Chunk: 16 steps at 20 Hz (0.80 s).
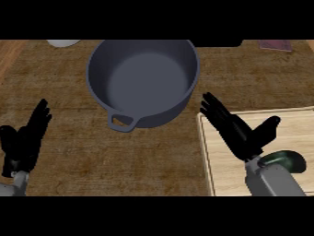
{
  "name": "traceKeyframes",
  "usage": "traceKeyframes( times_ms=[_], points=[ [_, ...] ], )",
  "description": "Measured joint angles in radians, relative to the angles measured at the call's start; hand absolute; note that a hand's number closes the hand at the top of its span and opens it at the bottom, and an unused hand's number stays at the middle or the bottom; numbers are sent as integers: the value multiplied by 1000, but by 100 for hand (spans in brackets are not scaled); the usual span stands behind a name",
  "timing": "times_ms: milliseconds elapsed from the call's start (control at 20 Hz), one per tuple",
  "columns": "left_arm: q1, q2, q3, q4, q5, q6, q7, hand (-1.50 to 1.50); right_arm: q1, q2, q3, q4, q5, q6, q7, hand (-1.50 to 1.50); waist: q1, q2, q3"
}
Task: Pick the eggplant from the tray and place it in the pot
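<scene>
Risk noted: the right hand (244, 132) sat beyond the eggplant (286, 161), which lay on the tray (302, 131) beside the wrist, partly hidden; closing there would likely grasp nothing, and the forearm could nudge it. The hand was spread, fingers straight, holding nothing. The pot (142, 76) stood apart, leftward. The left hand (21, 143) rested open.

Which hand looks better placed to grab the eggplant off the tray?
Probably the right hand: it is open over the tray, the eggplant beside its wrist. The left hand rests open far to the left, off the tray.
</scene>
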State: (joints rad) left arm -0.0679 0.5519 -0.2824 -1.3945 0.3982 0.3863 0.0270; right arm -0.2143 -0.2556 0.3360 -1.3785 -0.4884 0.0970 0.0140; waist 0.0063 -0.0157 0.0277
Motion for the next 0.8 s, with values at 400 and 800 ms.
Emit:
traceKeyframes(
  times_ms=[400, 800],
  points=[
    [-1, 90, 1, 43, -72, 19, 52, 0, -137, -235, 135, -148, 207, 296, -47, -150, 0, -11, -24],
    [-6, 119, 10, 50, -77, 28, 169, 0, 12, -481, 39, -264, 489, 280, -530, -150, -34, 6, -24]
  ],
)
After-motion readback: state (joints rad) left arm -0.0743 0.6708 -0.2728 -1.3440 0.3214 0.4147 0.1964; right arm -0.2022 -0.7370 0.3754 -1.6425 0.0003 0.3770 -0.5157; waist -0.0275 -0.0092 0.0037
